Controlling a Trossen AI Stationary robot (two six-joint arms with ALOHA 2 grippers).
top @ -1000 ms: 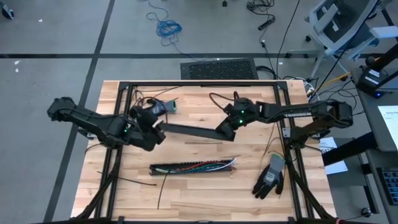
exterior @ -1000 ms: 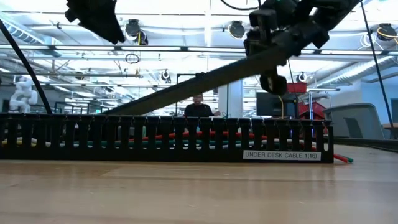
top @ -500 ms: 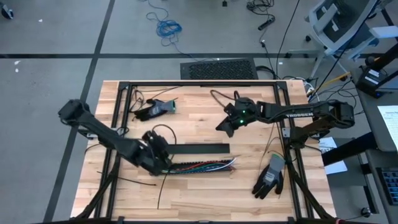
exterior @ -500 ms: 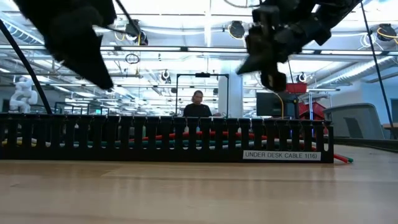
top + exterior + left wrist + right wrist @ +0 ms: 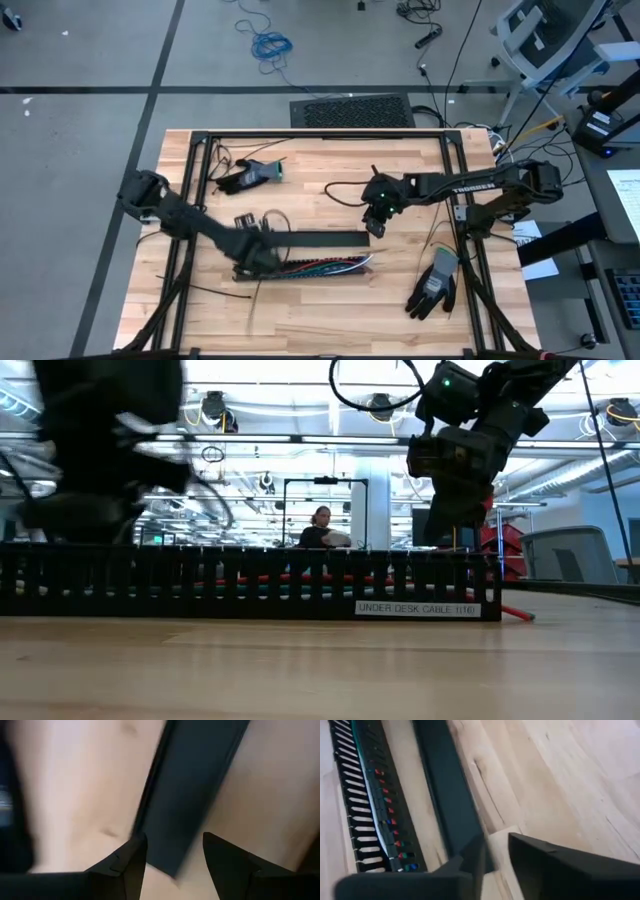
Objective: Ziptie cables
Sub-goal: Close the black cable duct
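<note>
L gripper (image 5: 172, 855), fingers apart, hovers over flat matte black lid strip (image 5: 318, 239). R gripper (image 5: 495, 855) (narrow gap) at strip's end; slotted tray w/ cables (image 5: 325, 266) beside.

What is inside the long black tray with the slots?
Inside the slotted tray lie thin cables, red, green and blue. Its slotted wall and the left end effector cover much of them.

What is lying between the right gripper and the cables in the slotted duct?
In the high view, a flat black cover strip lies on the wood between the right gripper and the cables. The right wrist view shows it too.
</note>
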